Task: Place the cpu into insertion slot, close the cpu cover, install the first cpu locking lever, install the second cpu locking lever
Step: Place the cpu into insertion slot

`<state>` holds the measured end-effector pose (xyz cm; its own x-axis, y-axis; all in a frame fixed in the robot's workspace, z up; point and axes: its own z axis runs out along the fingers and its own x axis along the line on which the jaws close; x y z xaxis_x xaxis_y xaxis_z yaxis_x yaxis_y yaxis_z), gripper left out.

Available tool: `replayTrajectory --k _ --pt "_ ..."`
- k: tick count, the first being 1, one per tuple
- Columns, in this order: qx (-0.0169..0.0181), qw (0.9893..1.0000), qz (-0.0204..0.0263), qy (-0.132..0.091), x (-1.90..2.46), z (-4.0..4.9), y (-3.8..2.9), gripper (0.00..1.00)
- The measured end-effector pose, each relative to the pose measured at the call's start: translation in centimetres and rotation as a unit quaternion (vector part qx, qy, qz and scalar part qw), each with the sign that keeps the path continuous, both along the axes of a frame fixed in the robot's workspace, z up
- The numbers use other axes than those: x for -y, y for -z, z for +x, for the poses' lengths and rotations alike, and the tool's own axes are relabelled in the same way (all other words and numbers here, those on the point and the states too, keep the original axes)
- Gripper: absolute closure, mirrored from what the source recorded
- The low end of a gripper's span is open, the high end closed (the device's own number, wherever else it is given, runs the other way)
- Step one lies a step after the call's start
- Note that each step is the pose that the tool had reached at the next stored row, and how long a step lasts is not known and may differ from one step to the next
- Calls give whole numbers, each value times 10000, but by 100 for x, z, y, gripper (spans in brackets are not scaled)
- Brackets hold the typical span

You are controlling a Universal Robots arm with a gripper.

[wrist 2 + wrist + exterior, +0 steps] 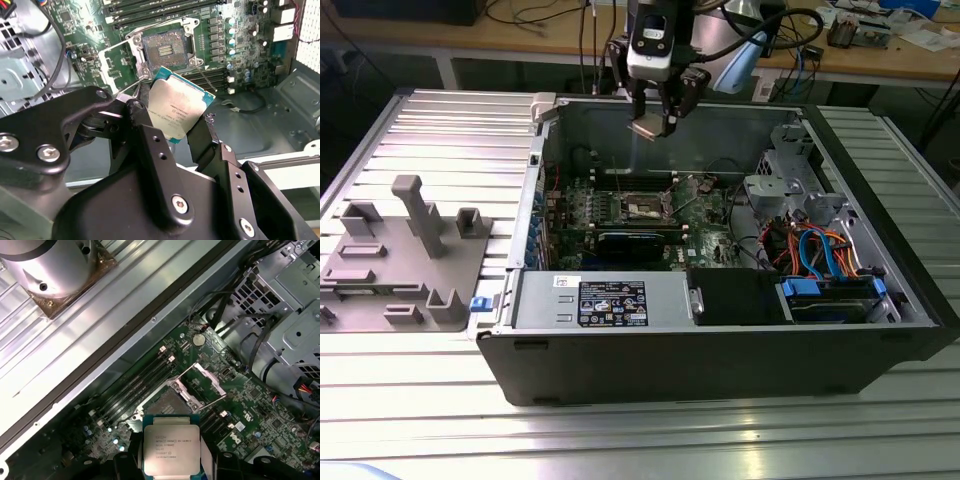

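My gripper (655, 122) is shut on the cpu (648, 130), a flat square chip with a dull silver top, and holds it high above the open computer case. In both wrist views the cpu (177, 110) (171, 445) sits clamped by its edges between the black fingers (145, 135). The insertion slot (165, 49) (162, 402) (645, 207) lies bare on the green board below, a dark square with a silver rim. The cpu cover (200, 382) (107, 62) stands swung open beside the slot. A thin wire lever (205, 80) lies along the slot's side.
The case's walls (535, 200) ring the board. A power supply (610, 300) fills the near side and a drive cage with orange and blue cables (820, 260) the exterior view's right. A black card (635, 243) and memory slots (150, 15) flank the slot. A grey fixture tray (405, 250) lies outside, left.
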<state>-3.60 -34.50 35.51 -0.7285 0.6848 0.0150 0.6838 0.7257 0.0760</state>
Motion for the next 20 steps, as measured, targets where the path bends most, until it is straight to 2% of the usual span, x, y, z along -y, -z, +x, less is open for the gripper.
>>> replayTrajectory --k 2,5,8,11,15,18,19,20 --pt "0 9999 0 118 0 0 5 45" --pt "-4 9999 2 135 0 0 23 45" --pt "-4 9999 0 148 0 0 74 45" --pt "-4 9994 -6 334 0 2 99 45" --pt "-9 9981 -8 615 0 4 125 45" --pt "-11 9966 -9 822 0 6 143 45" --pt "-11 9960 -9 893 0 6 149 45" --pt "-12 9949 -9 1005 0 6 158 45"
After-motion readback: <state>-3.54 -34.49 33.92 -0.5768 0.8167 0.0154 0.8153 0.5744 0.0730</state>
